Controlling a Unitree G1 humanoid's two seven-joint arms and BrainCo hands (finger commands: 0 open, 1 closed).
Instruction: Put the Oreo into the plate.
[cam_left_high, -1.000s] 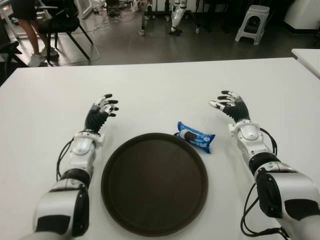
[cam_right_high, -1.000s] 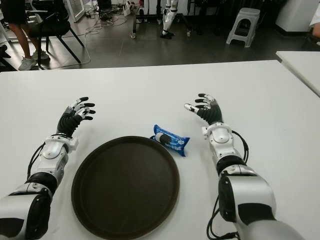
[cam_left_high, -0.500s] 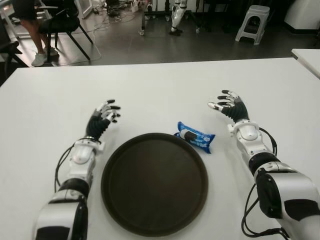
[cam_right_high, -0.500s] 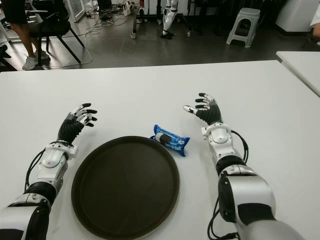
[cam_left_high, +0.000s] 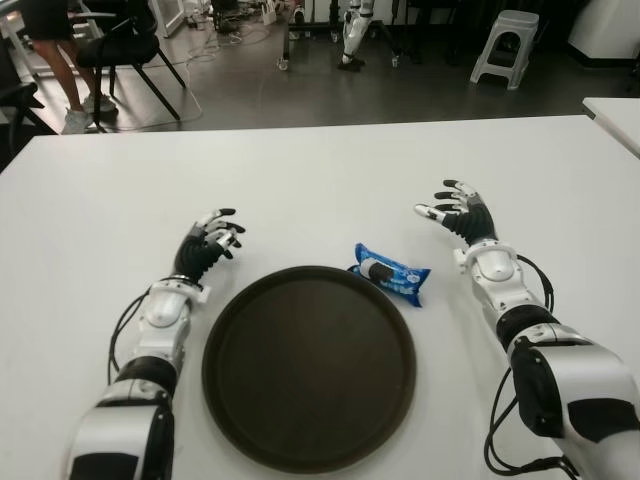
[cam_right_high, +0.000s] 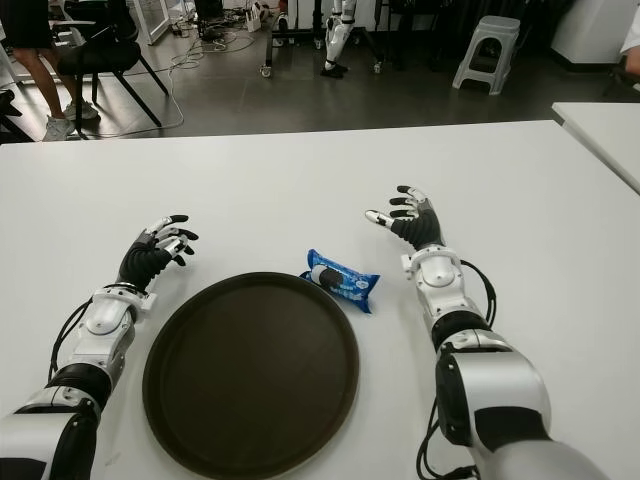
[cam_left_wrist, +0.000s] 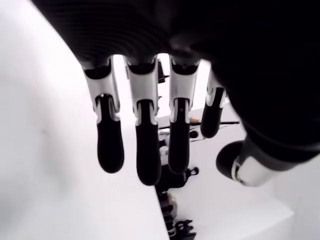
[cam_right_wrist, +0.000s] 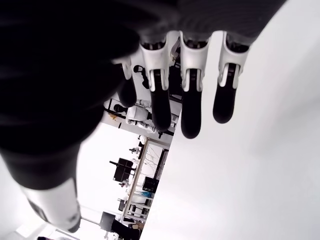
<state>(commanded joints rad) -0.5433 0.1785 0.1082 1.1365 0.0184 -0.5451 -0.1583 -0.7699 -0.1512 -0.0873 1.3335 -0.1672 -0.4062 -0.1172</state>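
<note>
A blue Oreo pack (cam_left_high: 391, 273) lies on the white table (cam_left_high: 320, 170), touching the far right rim of a round dark brown plate (cam_left_high: 308, 366). The plate holds nothing. My right hand (cam_left_high: 455, 207) hovers to the right of the pack and a little beyond it, fingers spread, holding nothing. My left hand (cam_left_high: 212, 236) shows left of the plate near its far left rim, fingers relaxed and empty. Both wrist views show straight fingers (cam_left_wrist: 141, 145) against bare table and the room beyond its edge, with nothing between them.
Beyond the table's far edge is open floor with a black chair (cam_left_high: 130, 45), a person's legs (cam_left_high: 60, 75), a grey stool (cam_left_high: 503, 45) and robot legs (cam_left_high: 355, 35). A second white table corner (cam_left_high: 617, 115) shows at far right.
My left hand has drawn back toward me and to the plate's side, its fingers less raised. My right hand has barely shifted. The Oreo pack and plate have not moved.
</note>
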